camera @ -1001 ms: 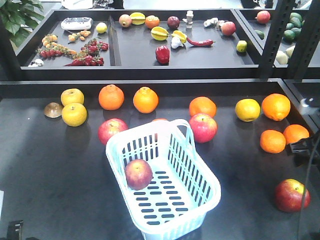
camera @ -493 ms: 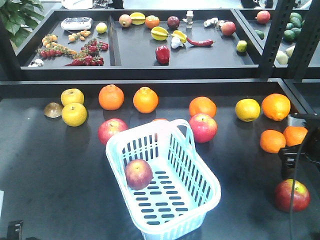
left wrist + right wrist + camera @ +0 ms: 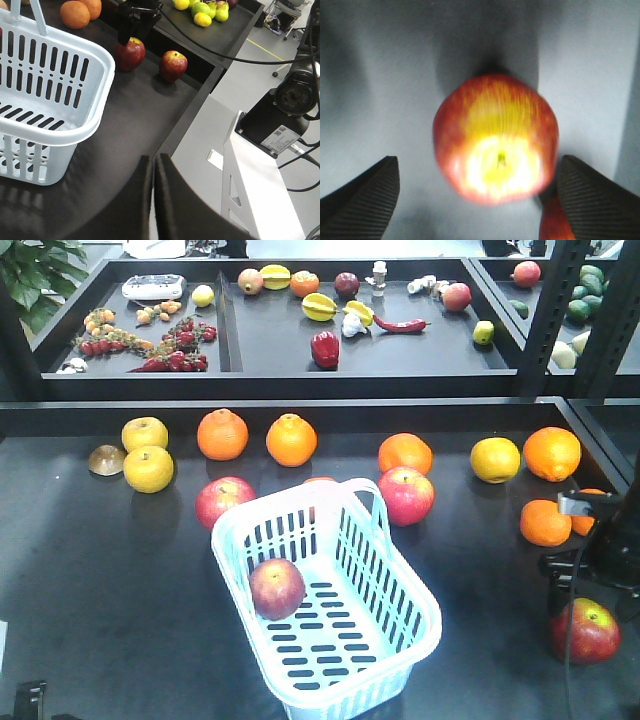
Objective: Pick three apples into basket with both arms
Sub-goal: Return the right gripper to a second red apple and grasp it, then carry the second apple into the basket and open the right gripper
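The pale blue basket [image 3: 385, 640] stands mid-table with one red apple [image 3: 277, 588] inside. Two more apples [image 3: 224, 502] [image 3: 405, 495] lie just behind it. At the near right lies another apple [image 3: 590, 632], and my right gripper [image 3: 568, 592] hangs over it. In the right wrist view that gripper [image 3: 477, 165] is open, its fingers [image 3: 367, 200] either side of the apple [image 3: 495, 137], not touching it. My left gripper [image 3: 154, 162] is shut on nothing at the table's near edge beside the basket [image 3: 60, 75]. Its view shows the right gripper [image 3: 136, 22] above an apple [image 3: 130, 54] and a second apple [image 3: 173, 65] beside that.
Oranges [image 3: 546, 522] [image 3: 551, 453] and a yellow fruit [image 3: 495, 459] lie behind the right arm. More oranges [image 3: 222, 434] [image 3: 291, 440] and yellow fruit [image 3: 148, 468] line the back. A raised shelf [image 3: 300, 380] of produce stands behind. The table's raised rim [image 3: 200, 100] runs near the two apples.
The right arm has moved down toward the apple at the near right. Basket and fruit have not moved.
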Tool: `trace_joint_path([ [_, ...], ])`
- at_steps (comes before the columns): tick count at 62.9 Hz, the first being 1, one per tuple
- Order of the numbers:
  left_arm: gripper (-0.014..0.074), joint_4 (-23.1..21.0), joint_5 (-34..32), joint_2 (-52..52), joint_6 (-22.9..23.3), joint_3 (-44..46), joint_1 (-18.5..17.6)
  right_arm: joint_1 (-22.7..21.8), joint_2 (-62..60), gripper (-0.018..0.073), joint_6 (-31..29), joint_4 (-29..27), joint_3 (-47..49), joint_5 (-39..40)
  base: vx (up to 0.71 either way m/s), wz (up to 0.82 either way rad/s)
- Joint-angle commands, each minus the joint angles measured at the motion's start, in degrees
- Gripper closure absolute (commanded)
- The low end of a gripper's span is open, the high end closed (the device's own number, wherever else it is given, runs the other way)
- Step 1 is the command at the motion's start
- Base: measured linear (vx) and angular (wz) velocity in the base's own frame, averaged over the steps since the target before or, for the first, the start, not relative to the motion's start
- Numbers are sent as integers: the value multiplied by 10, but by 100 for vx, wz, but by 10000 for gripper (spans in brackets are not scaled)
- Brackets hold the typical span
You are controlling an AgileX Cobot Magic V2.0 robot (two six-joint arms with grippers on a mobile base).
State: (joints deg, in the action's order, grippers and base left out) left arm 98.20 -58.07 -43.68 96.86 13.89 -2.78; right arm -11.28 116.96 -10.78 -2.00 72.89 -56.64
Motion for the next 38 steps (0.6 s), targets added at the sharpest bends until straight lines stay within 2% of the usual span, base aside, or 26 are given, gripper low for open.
trace_joint_path([
  [1,602,-40,-5,1,0,12,-2,-2,-14,-40,-1,0,15,11,0,0],
  [22,602,-40,-5,1,0,12,-2,-2,22,-10,-6,3,15,12,0,0],
  [29,602,-40,-5,1,0,12,-2,-2,22,60,-6,3,15,11,0,0],
  [38,602,-40,-2,1,0,12,-2,-2,13,245,-12,-7,15,4,0,0],
])
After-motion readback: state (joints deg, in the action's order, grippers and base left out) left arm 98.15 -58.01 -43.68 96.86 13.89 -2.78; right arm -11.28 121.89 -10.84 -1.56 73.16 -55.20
